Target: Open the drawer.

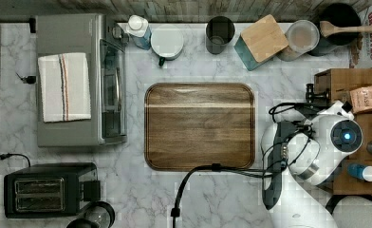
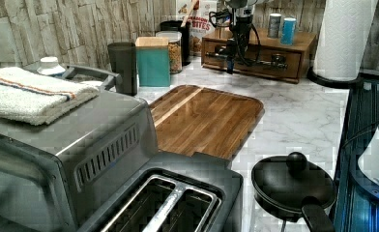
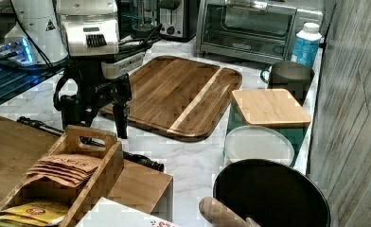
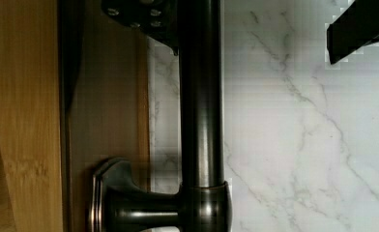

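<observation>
Lighting is pretty even and bright overall, with the white marble countertop (image 1: 212,194) bouncing a lot of it back. The rounded wooden cutting board (image 2: 204,118) is catching a soft sheen in the left view, and the silver toaster oven (image 3: 259,28) glass is reflecting a bit in the right view. The long black metal bar handle (image 4: 200,111) is showing a pale highlight streak along its length. Blocky compression patches are smearing edges everywhere, and the wooden surface beside the handle is looking soft.
</observation>
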Action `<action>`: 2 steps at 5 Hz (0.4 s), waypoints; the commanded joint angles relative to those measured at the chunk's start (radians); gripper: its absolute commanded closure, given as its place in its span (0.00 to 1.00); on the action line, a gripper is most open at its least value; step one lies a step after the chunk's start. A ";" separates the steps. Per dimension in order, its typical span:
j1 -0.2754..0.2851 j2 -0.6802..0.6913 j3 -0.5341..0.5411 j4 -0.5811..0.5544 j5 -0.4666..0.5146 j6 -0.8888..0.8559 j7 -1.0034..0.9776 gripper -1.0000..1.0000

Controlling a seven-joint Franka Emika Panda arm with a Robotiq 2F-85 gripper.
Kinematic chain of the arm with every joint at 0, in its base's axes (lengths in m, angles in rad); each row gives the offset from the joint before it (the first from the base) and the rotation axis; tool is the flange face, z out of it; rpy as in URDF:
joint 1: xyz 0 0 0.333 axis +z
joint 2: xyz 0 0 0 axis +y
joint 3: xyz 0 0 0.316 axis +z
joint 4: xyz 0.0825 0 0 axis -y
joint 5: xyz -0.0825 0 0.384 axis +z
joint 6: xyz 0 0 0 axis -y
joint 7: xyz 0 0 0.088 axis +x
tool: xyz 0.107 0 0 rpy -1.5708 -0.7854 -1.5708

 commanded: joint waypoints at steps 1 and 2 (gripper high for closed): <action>0.027 -0.041 0.073 0.036 0.009 -0.146 -0.093 0.00; 0.058 -0.071 0.107 -0.014 0.015 -0.163 -0.040 0.00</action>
